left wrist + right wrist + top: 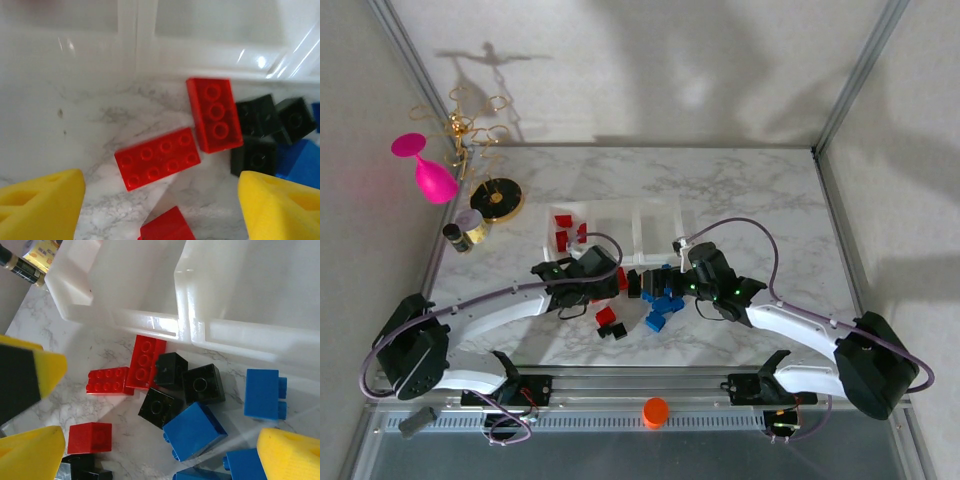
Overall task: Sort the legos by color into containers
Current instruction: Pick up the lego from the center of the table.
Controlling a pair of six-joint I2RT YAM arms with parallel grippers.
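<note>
Legos point(165, 407) lie beside the containers point(145, 320), left gripper point(160, 180) and right gripper point(161, 440) both spread.

Two flat red legos point(157, 158) and three black legos point(260, 117) on marble point(75, 130) beside the containers point(210, 55), yellow pincer point(160, 192) wide apart.

Counts: 3 containers point(636, 228) joined in one row. Red legos point(563, 221) inside the left-end one: 3, per top view. On the surface point(740, 190) outside them, per right wrist view: 3 loose red legos point(145, 361), 5 black legos point(202, 383), 4 blue legos point(194, 431), two of the blue cut off by the frame edge. Off to the side: 1 pink goblet point(430, 172), 1 black-and-gold disc point(501, 198), 1 orange cap point(655, 411), 1 gold wire stand point(470, 125).
</note>
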